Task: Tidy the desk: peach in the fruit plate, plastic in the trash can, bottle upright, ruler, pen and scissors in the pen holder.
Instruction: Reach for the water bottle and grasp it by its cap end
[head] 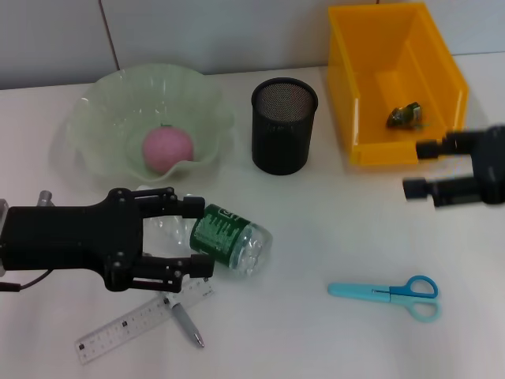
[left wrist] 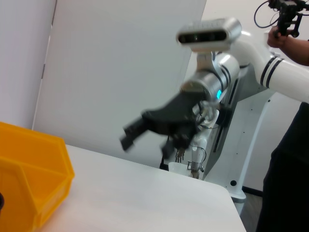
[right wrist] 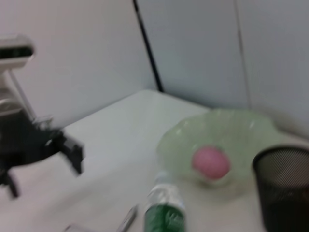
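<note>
A clear bottle point(head: 233, 241) with a green label lies on its side on the table. My left gripper point(head: 201, 237) is open, its two fingers on either side of the bottle's cap end in the head view; the right wrist view shows it apart from the bottle point(right wrist: 164, 212). The pink peach point(head: 167, 148) sits in the pale green fruit plate point(head: 102, 103). A crumpled bit of plastic point(head: 406, 116) lies in the yellow trash can point(head: 442, 71). My right gripper point(head: 420, 168) hangs open in front of that can. The ruler point(head: 134, 324), pen point(head: 188, 324) and blue scissors point(head: 390, 292) lie on the table.
The black mesh pen holder point(head: 284, 126) stands between the plate and the yellow can. Ruler and pen lie just under my left gripper near the front edge. A person stands beyond the table's right end in the left wrist view.
</note>
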### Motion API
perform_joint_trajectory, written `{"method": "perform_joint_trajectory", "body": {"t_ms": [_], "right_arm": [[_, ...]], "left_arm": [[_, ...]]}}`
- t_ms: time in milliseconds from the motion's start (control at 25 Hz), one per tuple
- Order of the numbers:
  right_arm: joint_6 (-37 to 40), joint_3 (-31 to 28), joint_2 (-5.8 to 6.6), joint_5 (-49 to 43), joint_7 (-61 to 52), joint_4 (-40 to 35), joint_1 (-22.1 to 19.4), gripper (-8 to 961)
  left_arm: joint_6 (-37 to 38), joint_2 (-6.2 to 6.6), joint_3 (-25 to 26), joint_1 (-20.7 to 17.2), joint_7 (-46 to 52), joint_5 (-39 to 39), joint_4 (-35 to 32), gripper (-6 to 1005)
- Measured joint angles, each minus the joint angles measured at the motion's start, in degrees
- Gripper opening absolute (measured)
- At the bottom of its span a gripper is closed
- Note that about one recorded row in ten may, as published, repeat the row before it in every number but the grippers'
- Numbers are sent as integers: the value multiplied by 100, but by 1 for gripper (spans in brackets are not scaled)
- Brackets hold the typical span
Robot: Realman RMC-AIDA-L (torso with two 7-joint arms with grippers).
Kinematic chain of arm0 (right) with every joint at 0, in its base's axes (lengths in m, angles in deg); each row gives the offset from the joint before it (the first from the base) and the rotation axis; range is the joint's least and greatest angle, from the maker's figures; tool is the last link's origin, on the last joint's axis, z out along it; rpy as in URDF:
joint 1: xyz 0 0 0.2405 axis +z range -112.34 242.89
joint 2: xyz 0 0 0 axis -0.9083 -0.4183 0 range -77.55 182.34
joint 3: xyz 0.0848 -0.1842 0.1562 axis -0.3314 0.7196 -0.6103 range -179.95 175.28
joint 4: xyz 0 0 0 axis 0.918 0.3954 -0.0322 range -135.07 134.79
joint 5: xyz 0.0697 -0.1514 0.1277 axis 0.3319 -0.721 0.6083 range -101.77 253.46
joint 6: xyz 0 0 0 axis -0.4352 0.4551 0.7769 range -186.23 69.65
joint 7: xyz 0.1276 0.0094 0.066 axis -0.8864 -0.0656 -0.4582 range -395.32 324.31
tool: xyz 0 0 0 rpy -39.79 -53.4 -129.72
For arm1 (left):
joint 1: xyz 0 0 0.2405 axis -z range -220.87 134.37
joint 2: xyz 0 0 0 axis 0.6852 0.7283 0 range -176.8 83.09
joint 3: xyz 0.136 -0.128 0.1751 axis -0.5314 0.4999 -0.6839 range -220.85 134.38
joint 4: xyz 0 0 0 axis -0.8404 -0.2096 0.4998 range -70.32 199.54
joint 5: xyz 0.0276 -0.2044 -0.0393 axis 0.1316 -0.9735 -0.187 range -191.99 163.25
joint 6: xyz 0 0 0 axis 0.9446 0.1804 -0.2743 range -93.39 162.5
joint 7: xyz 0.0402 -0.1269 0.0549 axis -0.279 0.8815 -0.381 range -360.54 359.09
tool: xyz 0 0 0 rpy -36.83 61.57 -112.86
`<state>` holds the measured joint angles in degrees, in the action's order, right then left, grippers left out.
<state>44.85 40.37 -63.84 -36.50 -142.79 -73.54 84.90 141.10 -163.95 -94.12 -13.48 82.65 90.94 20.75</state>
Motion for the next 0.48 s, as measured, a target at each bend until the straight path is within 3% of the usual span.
{"method": "perform_joint_trajectory", "body": {"t_ms": [240, 480], "right_arm": [[307, 15, 226, -261, 542, 977, 20, 804], [308, 26, 280, -493, 606, 1288, 209, 804]], "left_arm": [[-138, 3, 13, 14, 4, 9, 4, 838], [-219, 25, 147, 6, 150, 12, 18, 838]]}}
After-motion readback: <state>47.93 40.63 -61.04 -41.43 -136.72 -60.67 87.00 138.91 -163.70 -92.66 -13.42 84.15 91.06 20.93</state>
